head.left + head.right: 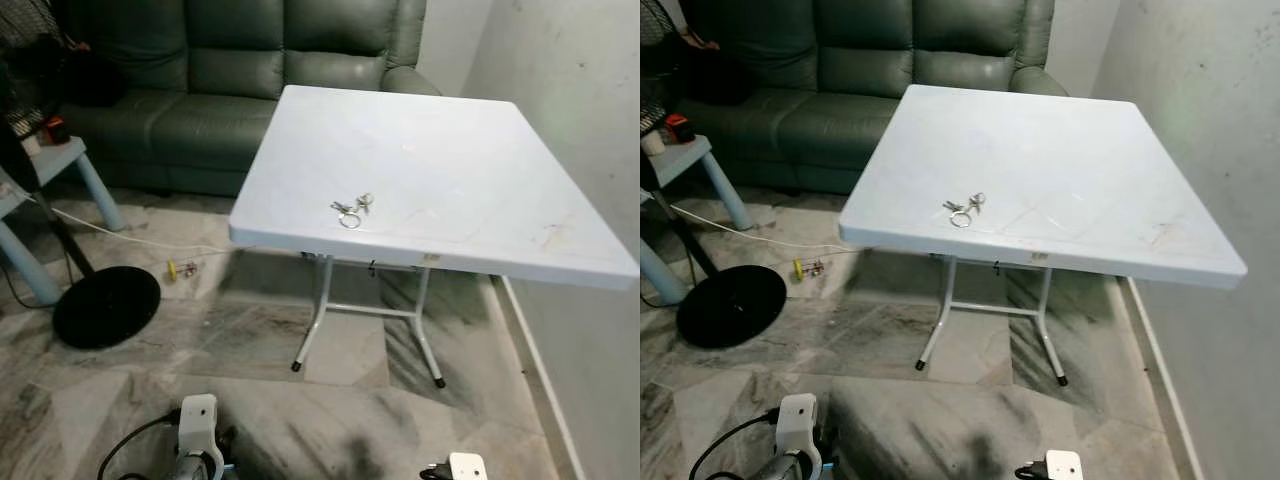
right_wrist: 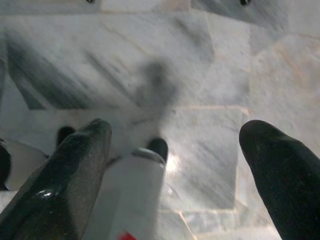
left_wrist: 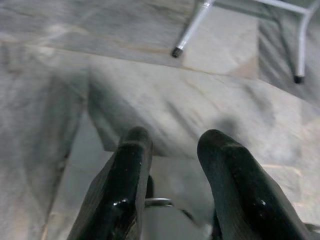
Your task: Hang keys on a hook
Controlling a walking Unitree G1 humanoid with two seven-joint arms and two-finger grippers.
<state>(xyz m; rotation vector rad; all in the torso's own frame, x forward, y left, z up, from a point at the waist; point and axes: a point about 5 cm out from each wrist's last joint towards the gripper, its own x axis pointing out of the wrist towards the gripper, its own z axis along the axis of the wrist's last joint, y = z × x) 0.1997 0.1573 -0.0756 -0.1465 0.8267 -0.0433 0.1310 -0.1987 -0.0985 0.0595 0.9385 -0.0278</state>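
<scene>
A small bunch of keys (image 1: pixel 350 210) on a metal ring lies on the white folding table (image 1: pixel 460 150), close to its near left edge. Both arms hang low in front of me, well below the tabletop and short of the table. The left arm (image 1: pixel 197 428) and right arm (image 1: pixel 466 467) poke into the bottom of the eye views. In the left wrist view, my left gripper (image 3: pixel 175 139) is open over the marble floor with nothing between its fingers. My right gripper (image 2: pixel 177 129) is open wide above the floor, also holding nothing.
A green leather sofa (image 1: pixel 220 80) stands behind the table. At the left are a black round fan base (image 1: pixel 105 305), a pale blue stool (image 1: pixel 55 165) and a white cable (image 1: pixel 130 238) across the floor. A wall (image 1: pixel 585 110) runs along the table's right side.
</scene>
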